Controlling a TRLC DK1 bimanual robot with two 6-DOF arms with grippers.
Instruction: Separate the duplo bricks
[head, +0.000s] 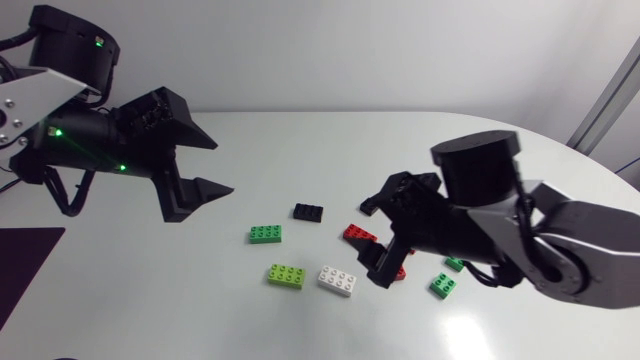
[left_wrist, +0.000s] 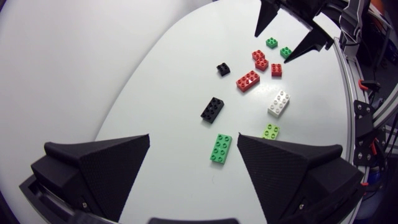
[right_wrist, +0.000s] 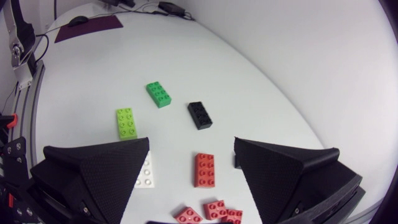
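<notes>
Most bricks lie single on the counter (head: 300, 150): green brick (head: 265, 233), lime brick (head: 286, 275), white brick (head: 337, 281), black brick (head: 308, 211). Small red bricks (left_wrist: 262, 63) under the right hand (head: 372, 243) touch, maybe joined: likely what's left. Both hands wide and empty; left hand (head: 222, 165) well apart.

duplo bricks (head: 336, 280) scattered flat, studs up; red, grn, blk, wht

light: bright, even | shadows: soft | glare: on table (head: 470, 326)
</notes>
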